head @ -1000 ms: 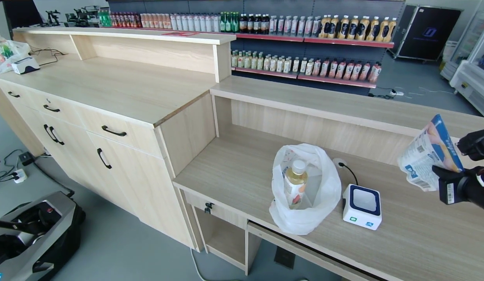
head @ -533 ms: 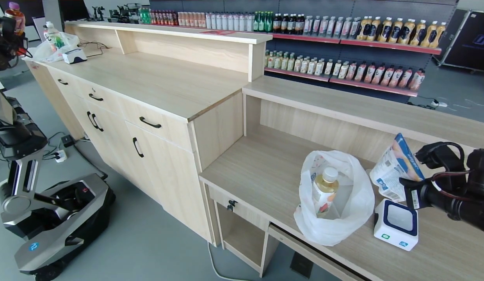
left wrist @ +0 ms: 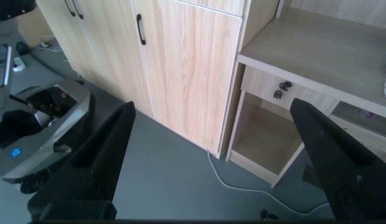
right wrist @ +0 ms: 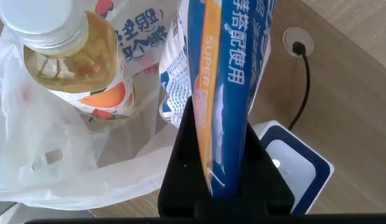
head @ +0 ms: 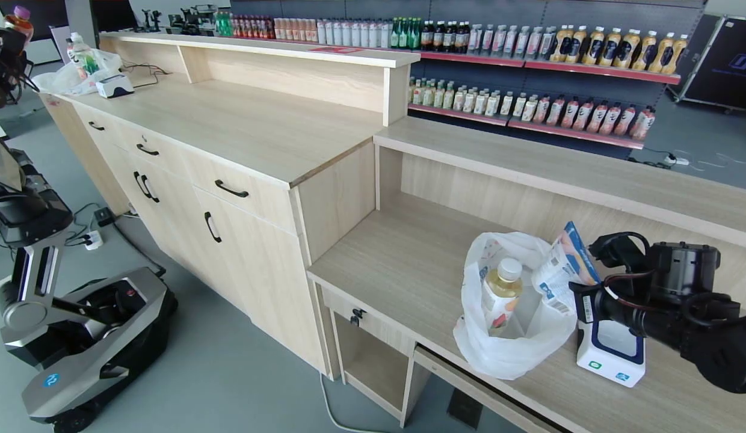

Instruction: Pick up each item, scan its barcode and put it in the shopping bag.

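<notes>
White shopping bag (head: 499, 355): on wooden surface (head: 397, 264), bottle (head: 499, 294) upright inside.
Packet (head: 562, 267): blue and white — over the bag's mouth.
Right end effector (head: 580, 294): clamped on the Packet.
Left end effector (left wrist: 213, 106): spread wide — above floor (left wrist: 180, 177).

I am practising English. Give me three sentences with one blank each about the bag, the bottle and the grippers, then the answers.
The right gripper is ____ on the packet.
The bottle stands ____ the bag.
The left gripper is ____.
Answers: shut, inside, open.
</notes>
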Available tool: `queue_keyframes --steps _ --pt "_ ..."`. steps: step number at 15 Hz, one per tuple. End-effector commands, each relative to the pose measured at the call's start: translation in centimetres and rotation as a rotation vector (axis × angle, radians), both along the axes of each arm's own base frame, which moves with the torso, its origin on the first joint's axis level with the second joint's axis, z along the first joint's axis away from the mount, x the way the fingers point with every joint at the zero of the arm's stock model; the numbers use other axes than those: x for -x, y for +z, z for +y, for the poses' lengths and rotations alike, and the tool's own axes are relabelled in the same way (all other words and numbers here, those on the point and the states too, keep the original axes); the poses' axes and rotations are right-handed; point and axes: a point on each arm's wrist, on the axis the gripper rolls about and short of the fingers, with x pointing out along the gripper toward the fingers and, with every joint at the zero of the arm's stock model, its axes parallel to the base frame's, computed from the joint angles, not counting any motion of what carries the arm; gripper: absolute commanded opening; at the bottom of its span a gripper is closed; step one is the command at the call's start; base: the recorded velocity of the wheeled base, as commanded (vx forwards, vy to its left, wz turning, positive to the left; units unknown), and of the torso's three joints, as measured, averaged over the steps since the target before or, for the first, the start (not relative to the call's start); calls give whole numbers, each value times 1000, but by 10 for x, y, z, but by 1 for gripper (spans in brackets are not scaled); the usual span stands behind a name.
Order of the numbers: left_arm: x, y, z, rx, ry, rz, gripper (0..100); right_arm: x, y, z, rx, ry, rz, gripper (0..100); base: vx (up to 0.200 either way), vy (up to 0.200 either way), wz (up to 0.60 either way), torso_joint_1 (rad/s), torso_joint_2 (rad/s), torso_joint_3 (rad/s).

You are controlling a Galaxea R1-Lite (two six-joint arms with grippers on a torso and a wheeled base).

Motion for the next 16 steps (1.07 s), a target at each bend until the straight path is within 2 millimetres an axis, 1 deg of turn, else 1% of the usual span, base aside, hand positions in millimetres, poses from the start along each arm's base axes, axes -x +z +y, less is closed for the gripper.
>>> queue_keyframes --steps 1,3,5,7,11,16 --pt "0 0 0 0 0 -1 100 -12 -25 8 -1 26 50 0 0 0 0 0 0 0" --pt "0 0 0 0 0 -1 100 -18 -36 9 0 27 75 0 0 0 0 0 0 0" --pt "0 0 0 0 0 -1 100 -21 -43 9 -1 26 90 0 0 0 0 0 0 0" --pt "0 0 0 0 0 -1 100 -29 -52 9 -2 23 101 0 0 0 0 0 0 0" --pt "0 0 0 0 0 -1 100 -49 -60 12 -23 22 62 0 0 0 0 0 0 0" --pt "0 0 0 0 0 -1 100 -55 -72 16 -34 52 80 0 0 0 0 0 0 0"
